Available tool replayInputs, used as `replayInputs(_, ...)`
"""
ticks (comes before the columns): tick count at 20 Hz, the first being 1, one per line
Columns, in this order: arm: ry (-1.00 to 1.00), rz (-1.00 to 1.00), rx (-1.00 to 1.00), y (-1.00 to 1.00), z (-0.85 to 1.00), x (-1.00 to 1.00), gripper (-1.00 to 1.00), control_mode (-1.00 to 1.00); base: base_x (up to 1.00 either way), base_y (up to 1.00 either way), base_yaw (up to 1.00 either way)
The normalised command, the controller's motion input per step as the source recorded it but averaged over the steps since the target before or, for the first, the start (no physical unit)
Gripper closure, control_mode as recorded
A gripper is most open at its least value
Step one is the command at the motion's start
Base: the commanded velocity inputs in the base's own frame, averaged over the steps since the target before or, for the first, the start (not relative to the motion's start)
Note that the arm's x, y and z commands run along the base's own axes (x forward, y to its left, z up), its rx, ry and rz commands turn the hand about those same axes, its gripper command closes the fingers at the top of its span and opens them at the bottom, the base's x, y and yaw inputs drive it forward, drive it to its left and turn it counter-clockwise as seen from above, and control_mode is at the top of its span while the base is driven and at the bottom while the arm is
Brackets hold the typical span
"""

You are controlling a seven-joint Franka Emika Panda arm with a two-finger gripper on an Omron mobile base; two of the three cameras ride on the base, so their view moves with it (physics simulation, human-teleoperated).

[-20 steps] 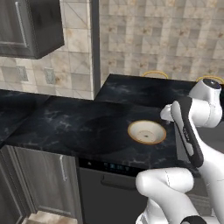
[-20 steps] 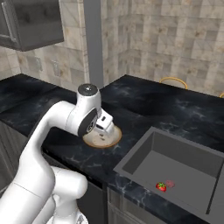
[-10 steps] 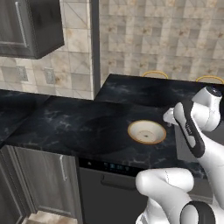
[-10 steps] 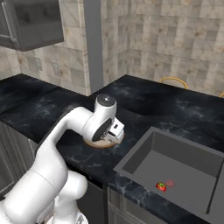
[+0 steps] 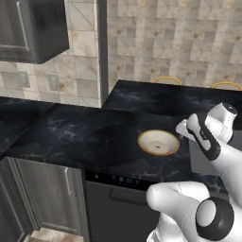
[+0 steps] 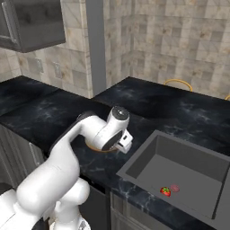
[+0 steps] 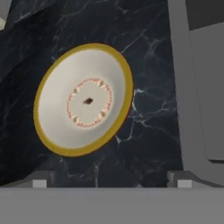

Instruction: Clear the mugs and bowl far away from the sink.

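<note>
Nearest the base, dark grey cabinet fronts (image 5: 52, 198) and a dark appliance panel (image 5: 118, 189) run below the front edge of a black marble-veined counter (image 5: 85, 137). On that counter sits the wide shallow cream bowl with a tan-orange rim (image 5: 158, 142), upright, close to the front edge and just beside the rim of the dark grey recessed sink (image 6: 179, 168). A small red strawberry-like item (image 6: 165, 191) and a flat pinkish-red disc (image 6: 175, 188) lie on the sink floor. The white arm's two-finger gripper (image 7: 109, 180) hangs above the counter between bowl and sink edge, its small dark fingertips (image 7: 39, 180) spread wide and holding nothing; the bowl lies apart from them, ahead in the hand view. Beyond the bowl, the counter steps back into a deeper section, where two yellow curved chair backs (image 5: 167, 80) rise behind its far edge. A grey vertical post (image 5: 103, 47) stands against the beige stone-tiled wall (image 5: 179, 42), with outlets (image 5: 53, 81) at left under a dark upper cabinet (image 5: 33, 28).
</note>
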Motion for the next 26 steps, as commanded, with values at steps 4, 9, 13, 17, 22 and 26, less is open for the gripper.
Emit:
replayInputs(4, 0.01, -0.02, 0.07, -0.04, -0.31, 0.31, -1.0, -1.0, 0.0, 0.0, 0.0)
replayInputs(9, 0.0, 0.0, 0.03, -0.08, -0.21, 0.31, -1.0, -1.0, 0.0, 0.0, 0.0)
replayInputs(13, 0.0, 0.0, 0.02, -0.19, -0.18, 0.29, -1.0, -1.0, 0.0, 0.0, 0.0)
replayInputs(17, 0.0, 0.0, 0.01, -0.16, -0.21, 0.31, -1.0, -1.0, 0.0, 0.0, 0.0)
replayInputs(22, 0.0, 0.0, 0.0, -0.06, -0.1, 0.21, -1.0, -1.0, 0.0, 0.0, 0.0)
replayInputs(26, 0.0, 0.0, 0.0, 0.0, -0.14, 0.2, -1.0, -1.0, 0.0, 0.0, 0.0)
